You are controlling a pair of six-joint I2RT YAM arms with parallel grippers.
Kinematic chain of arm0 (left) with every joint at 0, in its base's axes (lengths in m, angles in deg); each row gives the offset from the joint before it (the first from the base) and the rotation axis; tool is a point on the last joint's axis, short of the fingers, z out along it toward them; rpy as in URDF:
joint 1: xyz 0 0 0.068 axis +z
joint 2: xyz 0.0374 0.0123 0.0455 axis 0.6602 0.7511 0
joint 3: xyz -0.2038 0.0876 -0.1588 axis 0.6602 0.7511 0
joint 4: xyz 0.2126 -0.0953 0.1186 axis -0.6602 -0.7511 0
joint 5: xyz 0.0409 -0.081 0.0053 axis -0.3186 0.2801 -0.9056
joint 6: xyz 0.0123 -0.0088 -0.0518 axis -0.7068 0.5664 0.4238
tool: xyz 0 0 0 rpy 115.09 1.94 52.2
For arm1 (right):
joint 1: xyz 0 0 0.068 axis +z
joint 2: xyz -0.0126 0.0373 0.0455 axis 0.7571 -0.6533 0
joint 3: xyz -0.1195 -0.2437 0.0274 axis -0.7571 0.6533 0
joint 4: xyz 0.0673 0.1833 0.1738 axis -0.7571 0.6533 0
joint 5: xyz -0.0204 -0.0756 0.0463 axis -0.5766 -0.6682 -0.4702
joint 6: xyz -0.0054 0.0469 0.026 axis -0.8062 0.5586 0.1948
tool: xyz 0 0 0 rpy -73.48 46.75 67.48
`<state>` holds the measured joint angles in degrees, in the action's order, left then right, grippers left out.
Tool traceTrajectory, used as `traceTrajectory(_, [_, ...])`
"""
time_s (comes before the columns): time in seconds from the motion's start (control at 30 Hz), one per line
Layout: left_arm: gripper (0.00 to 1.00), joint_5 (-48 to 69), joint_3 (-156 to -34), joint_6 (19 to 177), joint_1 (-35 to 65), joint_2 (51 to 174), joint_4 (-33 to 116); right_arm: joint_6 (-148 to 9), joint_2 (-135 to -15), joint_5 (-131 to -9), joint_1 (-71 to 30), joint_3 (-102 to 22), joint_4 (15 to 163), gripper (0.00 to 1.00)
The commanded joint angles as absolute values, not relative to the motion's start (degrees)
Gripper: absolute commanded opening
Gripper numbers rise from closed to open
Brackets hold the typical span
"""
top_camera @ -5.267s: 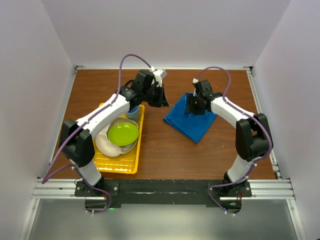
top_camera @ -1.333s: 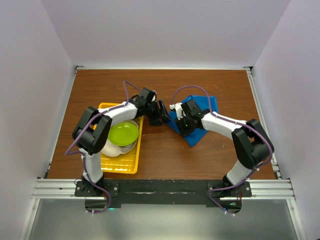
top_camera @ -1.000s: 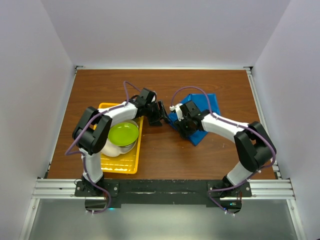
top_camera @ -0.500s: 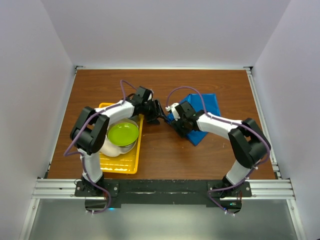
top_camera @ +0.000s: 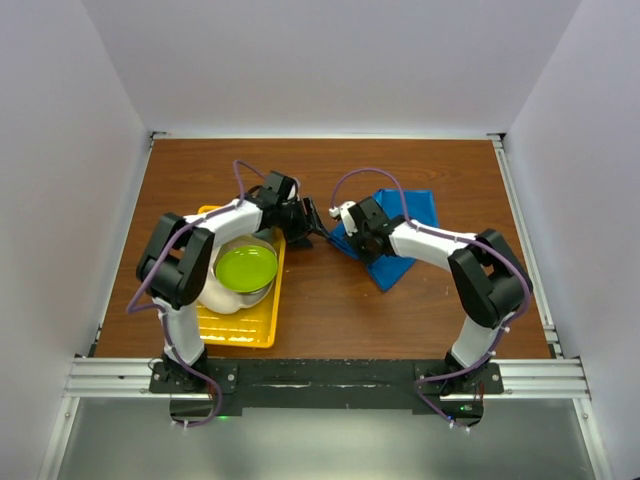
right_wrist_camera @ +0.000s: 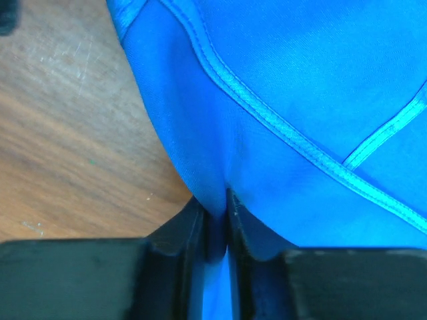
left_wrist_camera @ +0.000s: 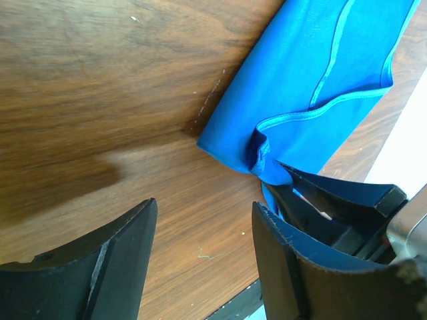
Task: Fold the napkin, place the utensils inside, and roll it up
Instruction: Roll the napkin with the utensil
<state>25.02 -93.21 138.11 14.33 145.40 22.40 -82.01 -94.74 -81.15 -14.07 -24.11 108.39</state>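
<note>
right tool (right_wrist_camera: 215, 230) gripped a pinched fold of the napkin (right_wrist_camera: 313, 87); left tool (left_wrist_camera: 203, 212) stood open and empty just beside the napkin.

top view: high above the near edge, looking down on the whole desk (top_camera: 330, 300)
wrist views: very close, low, both sharing the napkin (left_wrist_camera: 307, 87) corner

Bright, soft light fell evenly from above, leaving faint shadows on the table (top_camera: 330, 300). My left wrist view had one dark shadow patch and blown-out white at its right edge. My right fingers (right_wrist_camera: 175, 243) blurred near the lens; the napkin (right_wrist_camera: 300, 100) stitching looked sharp.
</note>
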Motion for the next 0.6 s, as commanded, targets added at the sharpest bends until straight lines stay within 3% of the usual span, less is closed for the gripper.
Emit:
traceTrajectory(0.0, [0.64, 28.11, -95.02, 137.99, 15.04, 145.17, 23.57, -81.00, -97.85, -79.09, -14.58, -24.46, 110.66, 0.07])
traceTrajectory(0.1, [0.65, 30.04, -94.93, 140.36, 15.04, 146.23, 25.59, -80.03, -97.94, -77.52, -15.02, -24.90, 111.02, 0.00])
traceTrajectory(0.3, [0.68, 30.14, -94.58, 142.82, 14.60, 147.02, 28.40, -78.71, -95.48, -74.18, -16.95, -25.51, 111.54, 0.00])
traceTrajectory(0.47, [0.83, 31.10, -93.53, 145.99, 13.99, 148.16, 33.14, -78.62, -93.46, -71.27, -18.97, -27.01, 113.21, 0.00])
traceTrajectory(0.57, [0.86, 30.58, -95.01, 147.05, 12.76, 149.21, 34.12, -78.36, -92.76, -70.13, -19.94, -27.36, 113.74, 0.00])
